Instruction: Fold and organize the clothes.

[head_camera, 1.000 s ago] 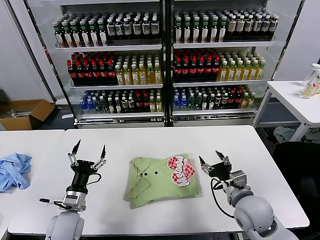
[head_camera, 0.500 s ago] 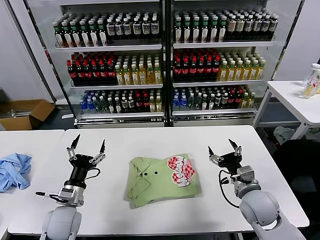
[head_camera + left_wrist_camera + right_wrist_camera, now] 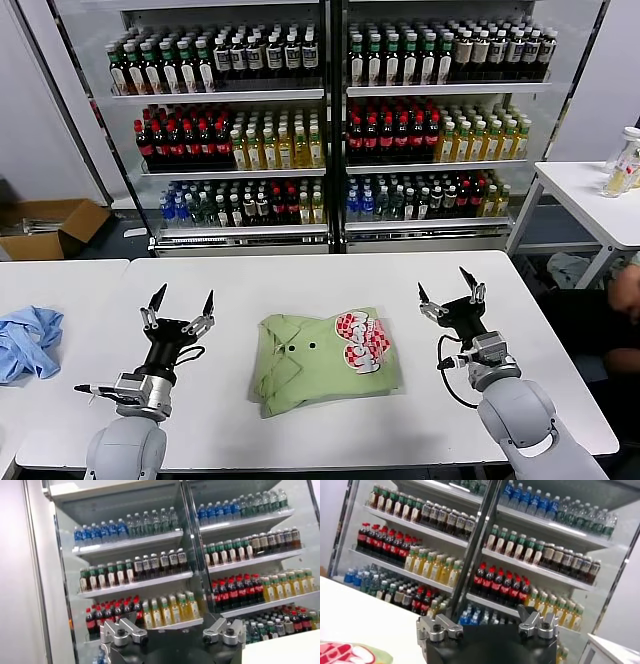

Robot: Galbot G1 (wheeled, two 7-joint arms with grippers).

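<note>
Head view, far left: a light blue cloth (image 3: 27,342) lies crumpled on the neighbouring white table (image 3: 60,290), well apart from everything else.
Left gripper: the left gripper (image 3: 181,304) is raised above the main table (image 3: 300,275), to the left of the shirt and clear of it; its fingers are spread wide, tips pointing up and away from the robot, holding nothing.
Polo shirt: the light green polo shirt (image 3: 325,360) lies folded into a compact rectangle at the middle of the main table, between the two grippers and touched by neither. Its collar and small dark buttons face left; the red-and-white checkered print (image 3: 364,341) sits on its right half.
Right gripper: the right gripper (image 3: 451,290) hangs above the table to the right of the shirt, apart from it; its fingers are also spread, tips up, empty.
Background: a glass-fronted drinks cooler (image 3: 330,120) filled with rows of bottles stands behind the table; both wrist views look toward it.
Far right: a second white table (image 3: 590,200) stands off to the side.
</note>
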